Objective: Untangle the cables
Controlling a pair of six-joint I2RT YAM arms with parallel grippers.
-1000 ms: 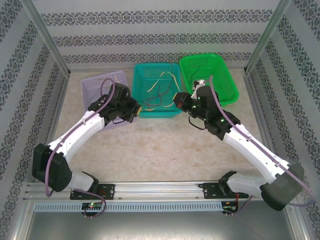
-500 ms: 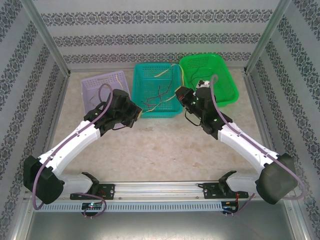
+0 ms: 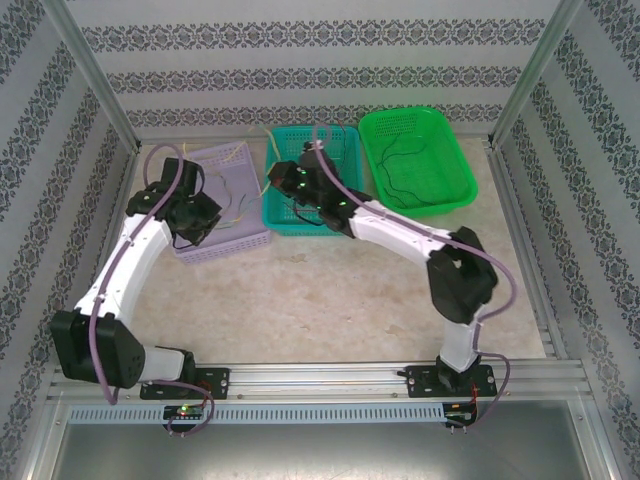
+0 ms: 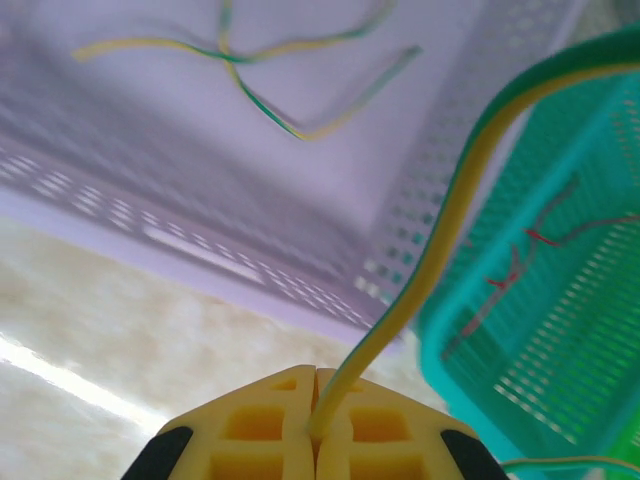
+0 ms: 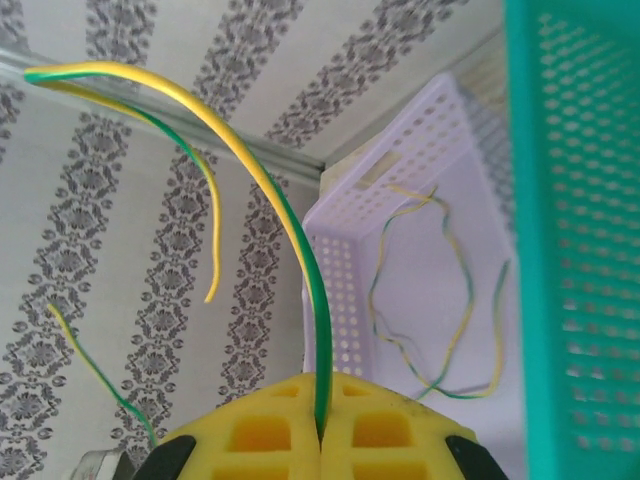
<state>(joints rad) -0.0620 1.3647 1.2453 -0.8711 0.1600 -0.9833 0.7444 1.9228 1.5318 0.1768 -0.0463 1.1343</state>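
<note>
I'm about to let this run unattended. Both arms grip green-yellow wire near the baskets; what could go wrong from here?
1. The left fingers pinch a green-yellow wire that arcs across the teal basket; pulling may snag it there or drag the red wires inside.
2. The right fingers hold a green-yellow strand with loose ends raised near the purple basket; released now, they may fall outside.

Left arm: rises along the left of the top view, wrist at upper left. My left gripper (image 4: 316, 405) is closed, pinching a yellow-green cable (image 4: 445, 230). Right arm: elbow folded at right, forearm stretched toward upper centre. My right gripper (image 5: 322, 405) is closed likewise.
</note>
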